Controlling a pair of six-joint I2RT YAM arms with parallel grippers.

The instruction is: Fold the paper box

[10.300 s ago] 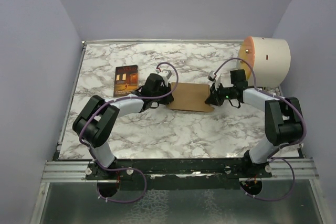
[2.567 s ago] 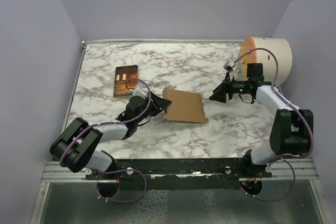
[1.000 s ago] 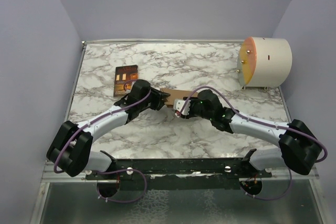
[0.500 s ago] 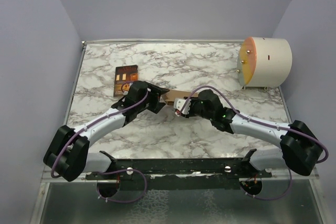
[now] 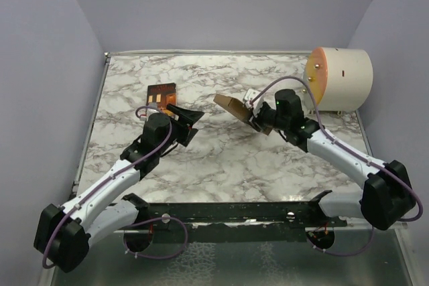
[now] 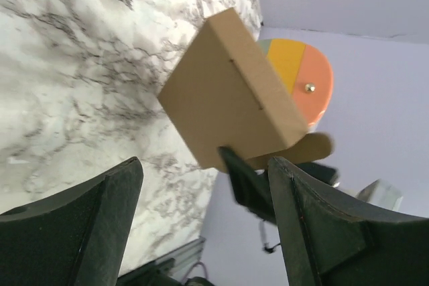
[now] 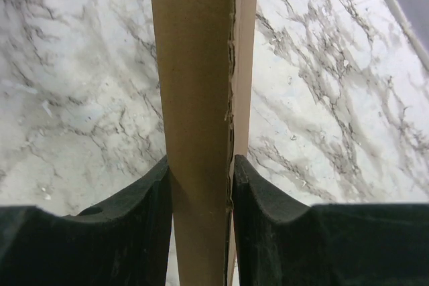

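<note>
a second ago the plain brown corrugated cardboard mailer box [image 5: 230,104] lay flat near the middle of the white marble-patterned table [image 5: 221,165] with both arms bent over it. now it is off the surface, carried toward 1 o'clock from the table's centre and held tilted on edge in the air.

the right gripper [image 5: 253,116] has it. in the right wrist view the two dark fingers press on the broad faces of the thin box, pinching it between them, with the narrow edge facing the camera.

the left gripper [image 5: 193,125] has let go and drawn back toward 9 o'clock of the box. its jaws are spread wide with nothing between them, and the left wrist view shows the box well apart, beyond the open fingers.

so the two-handed pressing looks finished and the box is being lifted on one arm alone. it reads as a closed, flat package, so most of the folding seems done. a seam along one long edge gapes slightly, and a rounded tab sticks out past the lower corner near the right fingers, so the last tuck may not be seated.

the dark book with the orange cover picture [image 5: 161,94] lies at 10 o'clock and the large cream cylinder [image 5: 342,78] stands at 2 o'clock, both clear of the box.
</note>
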